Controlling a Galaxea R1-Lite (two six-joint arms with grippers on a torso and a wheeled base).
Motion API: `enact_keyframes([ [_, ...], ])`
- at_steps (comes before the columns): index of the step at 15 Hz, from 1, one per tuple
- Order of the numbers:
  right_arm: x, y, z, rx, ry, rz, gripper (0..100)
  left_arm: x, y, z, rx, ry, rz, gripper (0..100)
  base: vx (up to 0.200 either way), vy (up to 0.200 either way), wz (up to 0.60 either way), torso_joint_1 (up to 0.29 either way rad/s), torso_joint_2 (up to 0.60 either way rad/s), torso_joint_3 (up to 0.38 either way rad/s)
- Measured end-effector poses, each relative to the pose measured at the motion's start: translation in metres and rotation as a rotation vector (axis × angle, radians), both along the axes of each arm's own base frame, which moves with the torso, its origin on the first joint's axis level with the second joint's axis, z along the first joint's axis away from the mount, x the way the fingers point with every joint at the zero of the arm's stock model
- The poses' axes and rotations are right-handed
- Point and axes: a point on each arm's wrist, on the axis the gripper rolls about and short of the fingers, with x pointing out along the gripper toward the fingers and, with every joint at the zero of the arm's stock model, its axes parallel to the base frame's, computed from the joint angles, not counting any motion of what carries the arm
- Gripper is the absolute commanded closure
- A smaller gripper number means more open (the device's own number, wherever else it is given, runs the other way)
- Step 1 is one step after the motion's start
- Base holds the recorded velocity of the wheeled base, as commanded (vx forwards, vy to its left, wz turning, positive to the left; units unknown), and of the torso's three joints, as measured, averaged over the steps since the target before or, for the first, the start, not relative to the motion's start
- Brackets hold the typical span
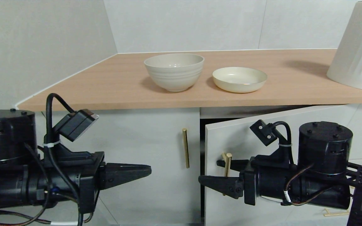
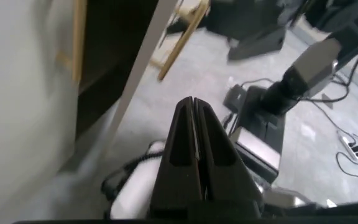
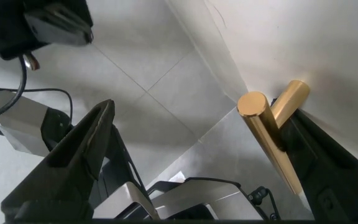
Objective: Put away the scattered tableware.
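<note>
Where the bowl (image 1: 174,71) stands: upright on the counter (image 1: 105,89), towards the front edge, deep, cream and ribbed.
Dish (image 1: 239,79): shallow and cream, upright on the same counter, just beside the bowl on the robot's right, with a narrow gap between them.
Shade (image 1: 358,47): white and pleated, on the counter's far right, well apart from the dish.
Left door (image 1: 143,138): closed under the counter, with an upright brass bar (image 1: 185,147) near its inner edge.
Right door (image 1: 262,135): ajar, its free edge swung out, with a dark gap between it and the left door.
Handle (image 1: 227,163): brass, on the right door near its free edge.
Left claw (image 1: 148,171): fingers pressed together and holding nothing, low in front of the left door and well below the bowl.
Right claw (image 1: 211,172): fingers spread apart with the handle between them. The handle is close against one finger and well clear of the other, and I cannot tell whether it touches.
</note>
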Motion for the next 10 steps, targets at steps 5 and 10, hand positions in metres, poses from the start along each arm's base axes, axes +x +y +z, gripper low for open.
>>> enact_keyframes([
  [5,-0.001,-0.001,0.002,0.003,-0.003,-0.001,0,0.033,-0.041,-0.009,-0.009,-0.103,0.001,100,0.0,0.0,0.0,0.0,0.0,0.0],
  [10,-0.005,-0.003,0.004,0.005,-0.006,0.004,0,0.059,-0.082,-0.036,-0.064,-0.183,0.099,100,0.0,0.0,0.0,0.0,0.0,0.0],
])
